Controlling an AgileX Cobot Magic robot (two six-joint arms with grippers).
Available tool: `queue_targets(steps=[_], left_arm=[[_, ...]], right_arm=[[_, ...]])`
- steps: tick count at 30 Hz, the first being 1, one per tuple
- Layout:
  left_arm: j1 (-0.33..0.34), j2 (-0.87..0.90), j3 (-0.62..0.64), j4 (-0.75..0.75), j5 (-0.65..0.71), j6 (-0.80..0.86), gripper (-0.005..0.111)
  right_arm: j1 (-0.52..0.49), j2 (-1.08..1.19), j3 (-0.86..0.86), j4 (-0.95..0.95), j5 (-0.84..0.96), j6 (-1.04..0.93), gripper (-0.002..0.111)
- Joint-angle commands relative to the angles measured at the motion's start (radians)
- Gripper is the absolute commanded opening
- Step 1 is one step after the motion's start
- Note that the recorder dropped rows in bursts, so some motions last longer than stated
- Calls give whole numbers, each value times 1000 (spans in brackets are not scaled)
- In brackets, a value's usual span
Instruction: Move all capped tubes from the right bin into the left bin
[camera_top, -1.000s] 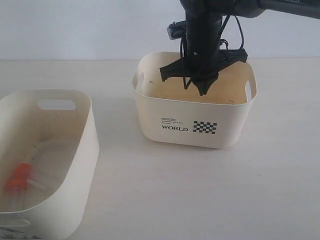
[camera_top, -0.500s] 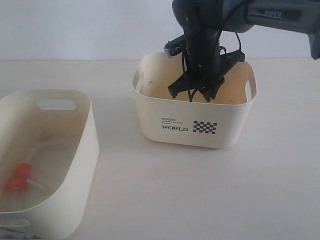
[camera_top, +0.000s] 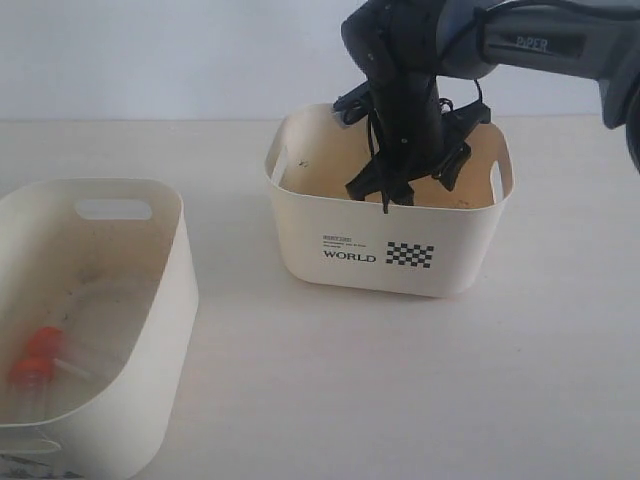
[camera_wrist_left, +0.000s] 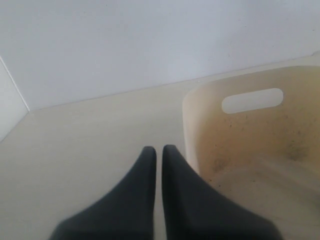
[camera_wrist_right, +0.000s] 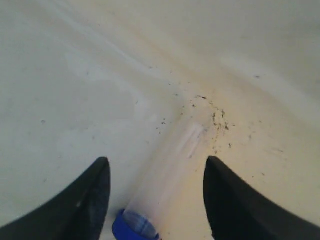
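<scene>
This looks like a robotics lab test bench: a plain pale worktop runs back to a blank white wall, and a dark robot arm lettered "PiPER" reaches over it. On the worktop stand a plain cream bin and a cream bin printed "WORLD", holding small clear screw-capped tubes.

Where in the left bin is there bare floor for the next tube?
In the left bin, the floor is bare from the slot-handle wall to the middle; only the near-left corner is taken, by two orange-capped tubes.
</scene>
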Motion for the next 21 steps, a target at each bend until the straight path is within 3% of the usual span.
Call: queue_targets(steps=[1,5,21], left_arm=[[0,0,-4,4,5,-10,4],[0,0,-4,4,5,-10,4],[0,0,-4,3,80,-10,4]], right_arm=[[-2,8,-3,-12,2,6,59],[-2,14,-3,-12,2,33,70],[-2,14,-1,42,2,254,70]])
